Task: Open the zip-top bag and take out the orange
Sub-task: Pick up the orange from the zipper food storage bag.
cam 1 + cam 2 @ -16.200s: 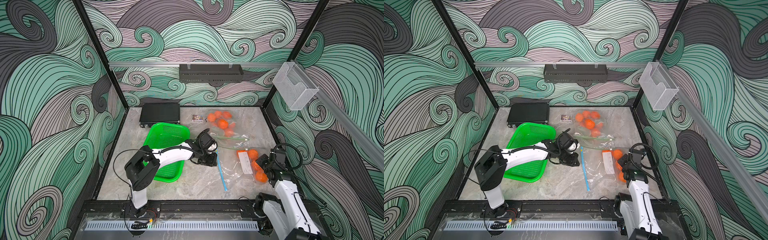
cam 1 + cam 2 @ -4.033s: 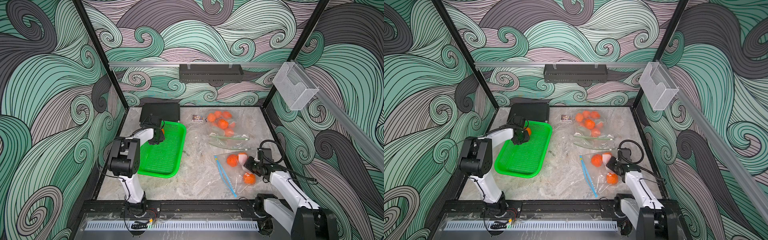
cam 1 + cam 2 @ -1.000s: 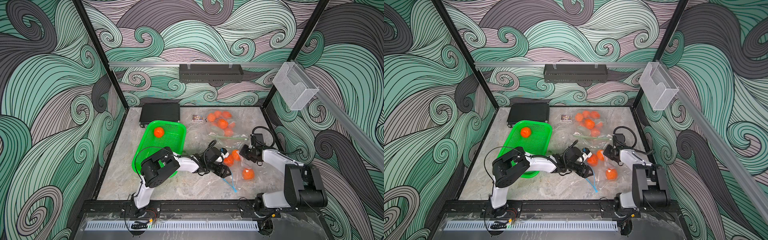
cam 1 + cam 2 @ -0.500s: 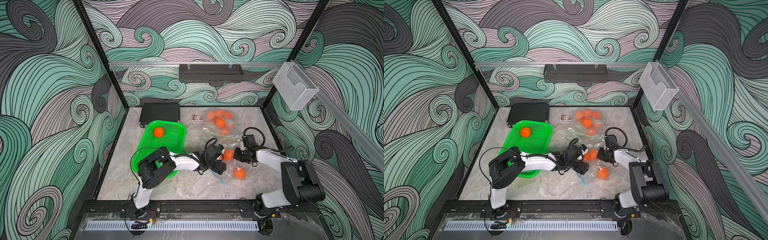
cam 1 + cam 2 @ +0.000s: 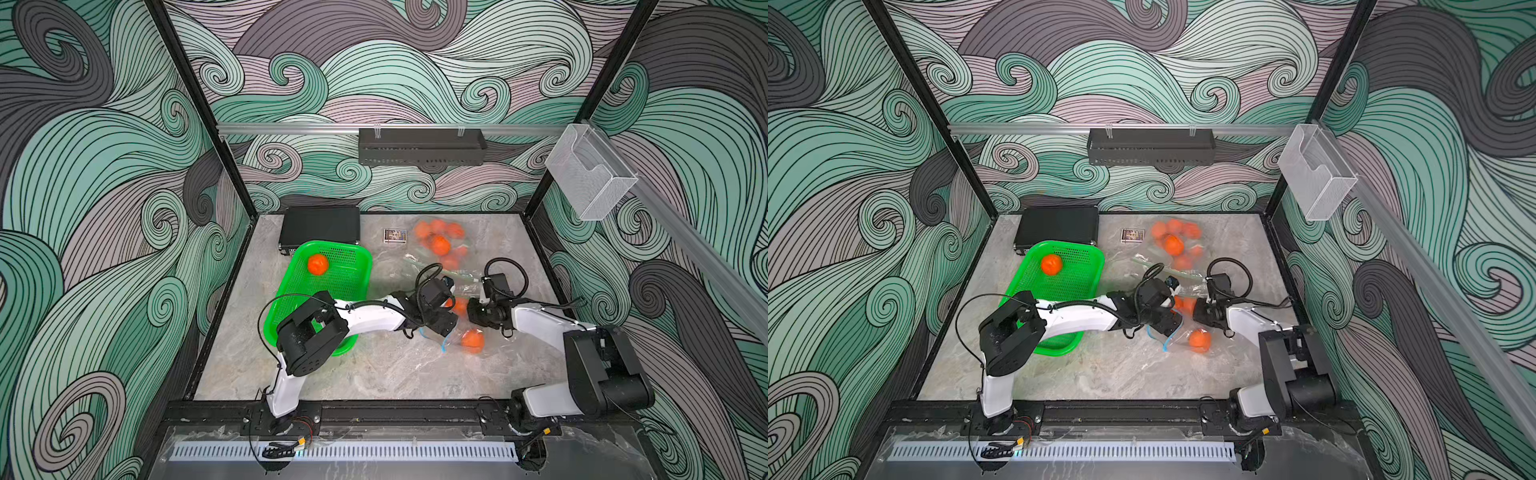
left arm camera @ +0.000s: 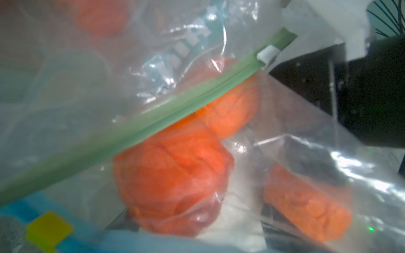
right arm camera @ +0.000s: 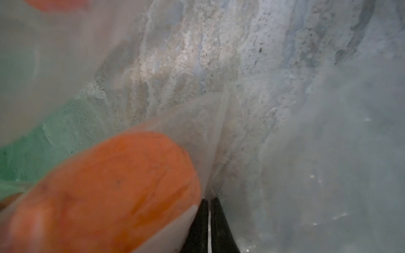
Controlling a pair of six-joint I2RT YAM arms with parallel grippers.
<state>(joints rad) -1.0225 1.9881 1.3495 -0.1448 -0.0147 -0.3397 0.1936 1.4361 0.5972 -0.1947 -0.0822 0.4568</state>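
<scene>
The zip-top bag (image 5: 455, 347) lies crumpled on the table (image 5: 374, 374) just right of the green basket (image 5: 345, 282), its blue zip strip (image 5: 444, 345) along the edge facing the basket. One orange (image 5: 472, 340) sits inside at the bag's near end. A second orange (image 5: 459, 305) shows between the two claws, under film. The right claw (image 7: 208, 210), on the bag's side away from the basket, is pinched together on a fold of the bag's film — its wrist view shows the black tips meeting with plastic between them. The left claw (image 5: 448, 318) reaches past the basket's near right corner to the bag. Its jaws are wide apart, and film fills its wrist view. A lone orange (image 5: 318, 264) rests in the basket's far end.
</scene>
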